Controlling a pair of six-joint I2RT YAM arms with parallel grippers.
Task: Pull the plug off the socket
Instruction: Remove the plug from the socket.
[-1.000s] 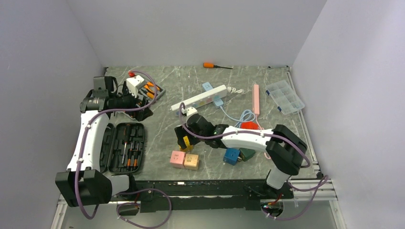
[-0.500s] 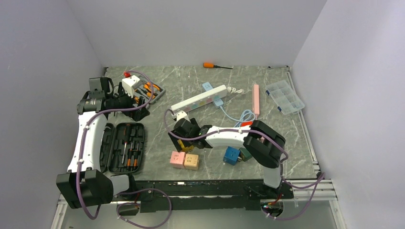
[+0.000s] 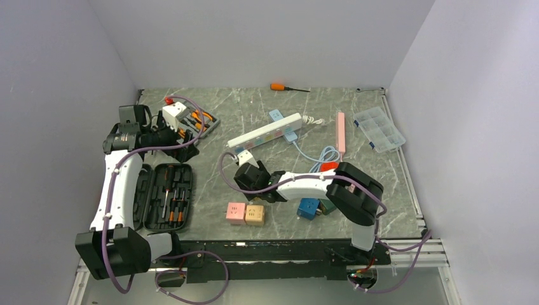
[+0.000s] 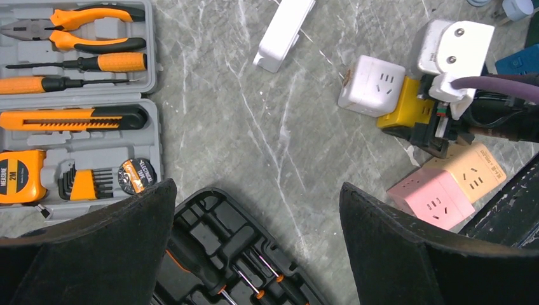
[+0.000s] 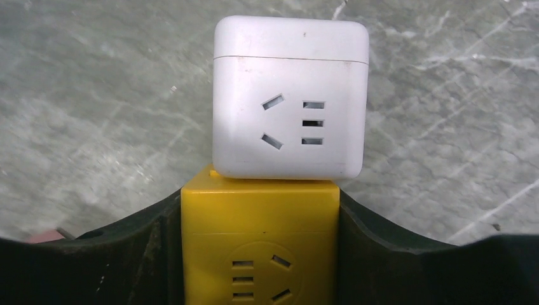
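Pinching the yellow socket cube [image 5: 259,254] by both flanks, the right end effector [image 5: 257,213] sits at the bottom centre of its wrist view. The white plug cube [image 5: 290,95] butts against that cube's upper edge, lying on the grey worktop [image 5: 95,95]. The left end effector [image 4: 254,216] is spread wide, with the grey tool tray [image 4: 152,127] at upper left.

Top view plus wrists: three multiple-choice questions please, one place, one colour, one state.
1. The white cube sits: A against the yellow cube; B in the tool case; C on the power strip.
2. The handle of the screwdriver at the far edge is: A blue; B orange; C green.
3. The left tool is: A shut on pliers; B holding a cube; C open, empty.
Answers: A, their faces meet; B, orange shows plainly; C, spread wide, gripping nothing.
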